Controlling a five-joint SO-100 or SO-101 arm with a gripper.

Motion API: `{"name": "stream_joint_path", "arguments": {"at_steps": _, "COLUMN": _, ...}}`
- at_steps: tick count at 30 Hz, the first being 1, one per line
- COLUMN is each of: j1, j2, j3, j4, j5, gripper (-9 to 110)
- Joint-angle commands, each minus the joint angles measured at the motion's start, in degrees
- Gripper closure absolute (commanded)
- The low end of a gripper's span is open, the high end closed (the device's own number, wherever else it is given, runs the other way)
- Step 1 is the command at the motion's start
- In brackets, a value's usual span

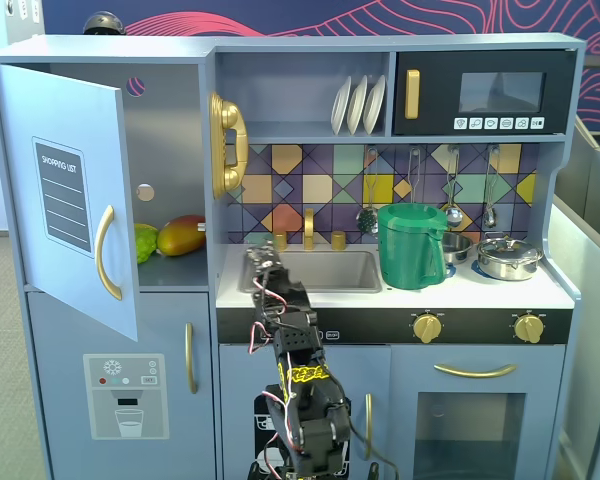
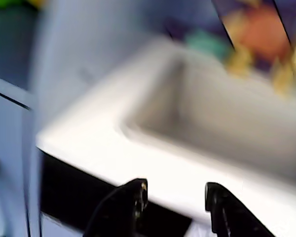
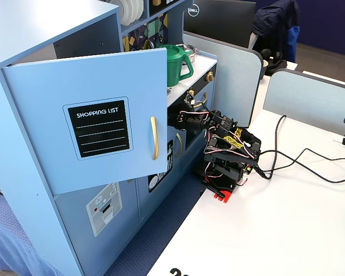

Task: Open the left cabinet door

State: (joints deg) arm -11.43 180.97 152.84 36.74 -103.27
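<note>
The left cabinet door (image 1: 70,190), light blue with a black "SHOPPING LIST" panel and a curved gold handle (image 1: 104,252), stands swung open, showing the shelf inside. It also shows in the other fixed view (image 3: 98,126). My gripper (image 1: 263,256) is raised in front of the sink (image 1: 320,270), to the right of the door and apart from it. In the wrist view the gripper (image 2: 175,190) is open and empty over the white counter edge (image 2: 98,148); that view is blurred. In the side fixed view the gripper (image 3: 181,115) is just to the right of the door's edge.
A mango (image 1: 180,235) and a green fruit lie on the open shelf. A gold phone (image 1: 227,145), a green pitcher (image 1: 412,245), a pot (image 1: 507,257) and the microwave (image 1: 485,92) are to the right. The dispenser door (image 1: 125,395) is below. Cables (image 3: 299,167) trail over the white table.
</note>
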Motion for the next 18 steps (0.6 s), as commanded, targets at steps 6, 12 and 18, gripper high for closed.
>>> {"name": "stream_joint_path", "arguments": {"at_steps": 6, "j1": 12.57, "j2": 0.97, "j3": 6.94, "j4": 14.15, "j5": 8.53, "gripper": 95}}
{"name": "stream_joint_path", "arguments": {"at_steps": 12, "j1": 15.03, "j2": 0.97, "j3": 16.0, "j4": 20.74, "j5": 13.27, "gripper": 96}}
{"name": "stream_joint_path", "arguments": {"at_steps": 18, "j1": 15.64, "j2": 1.05, "j3": 18.81, "j4": 34.45, "j5": 16.17, "gripper": 96}}
